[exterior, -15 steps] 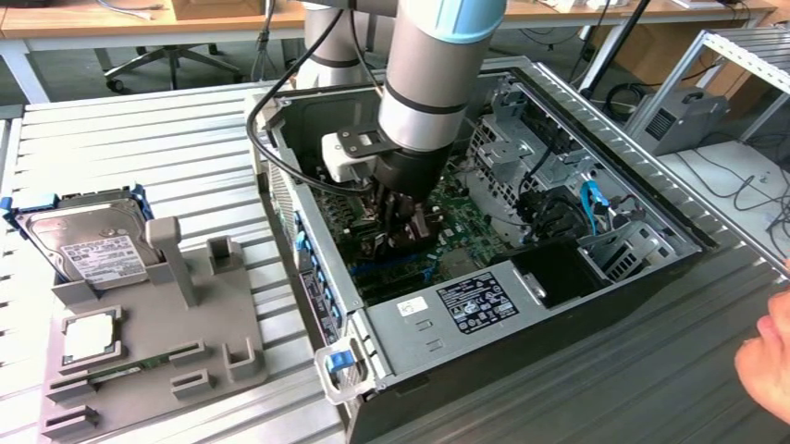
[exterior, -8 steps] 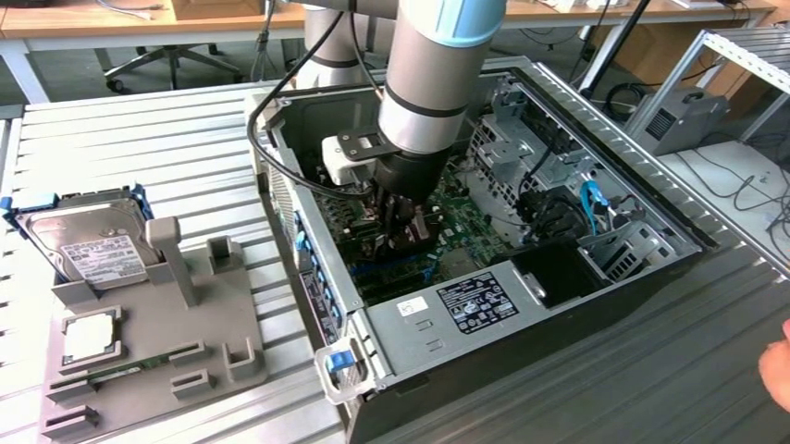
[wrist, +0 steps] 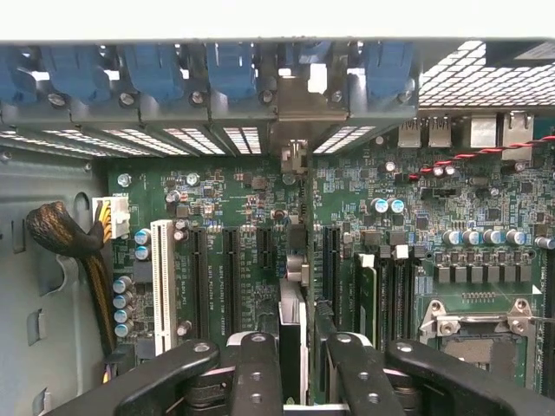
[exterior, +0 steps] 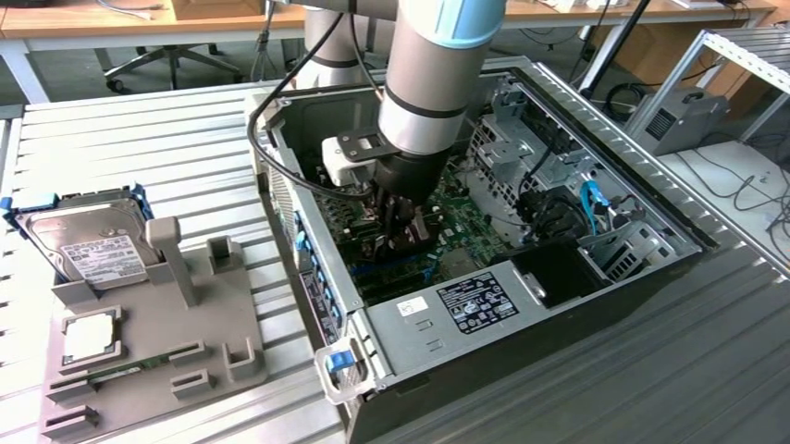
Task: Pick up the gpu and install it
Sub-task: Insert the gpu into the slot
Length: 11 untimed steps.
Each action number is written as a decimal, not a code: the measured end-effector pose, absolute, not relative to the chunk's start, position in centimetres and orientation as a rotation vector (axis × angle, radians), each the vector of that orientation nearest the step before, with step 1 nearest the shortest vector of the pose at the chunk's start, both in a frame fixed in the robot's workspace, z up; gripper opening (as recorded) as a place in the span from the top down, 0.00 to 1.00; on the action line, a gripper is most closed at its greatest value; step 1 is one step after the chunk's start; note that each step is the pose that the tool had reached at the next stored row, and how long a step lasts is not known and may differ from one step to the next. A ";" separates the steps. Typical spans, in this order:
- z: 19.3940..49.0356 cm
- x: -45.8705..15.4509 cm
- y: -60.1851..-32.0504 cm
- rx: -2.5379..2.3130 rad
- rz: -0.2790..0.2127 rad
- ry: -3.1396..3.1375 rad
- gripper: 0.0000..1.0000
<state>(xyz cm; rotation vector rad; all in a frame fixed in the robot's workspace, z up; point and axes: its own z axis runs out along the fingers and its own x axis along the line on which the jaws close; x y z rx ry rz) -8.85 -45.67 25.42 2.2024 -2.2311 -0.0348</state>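
The gpu (wrist: 295,286) hung edge-on, pinched between the gripper's (wrist: 297,368) fingers, its long axis running straight out from them toward the case's rear brackets (wrist: 295,104), just over the motherboard (wrist: 243,199) slots

Was a thick, grey, tube-shaped arm (exterior: 432,83) with a pale blue ring near the top and a dark band lower down. Carried a white, boxy camera block (exterior: 350,159) just beside the black wrist (exterior: 405,176), with a black cable (exterior: 274,139) looping from that block. Ended in a black gripper (wrist: 304,368) with 4 matte links, each studded with round silver screws.
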 end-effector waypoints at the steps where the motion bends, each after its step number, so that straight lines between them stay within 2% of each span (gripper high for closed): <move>1: 25.4 -8.8 -45.7 2.203 -0.035 -2.231 0.73; 2: 25.4 -8.8 -45.7 2.203 -0.035 -2.231 0.73; 3: 25.4 -8.8 -45.7 2.203 -0.035 -2.231 0.67; 8: 25.7 -8.8 -45.7 2.202 -0.034 -2.231 0.67; 11: 27.0 -8.8 -45.6 2.203 -0.032 -2.231 0.67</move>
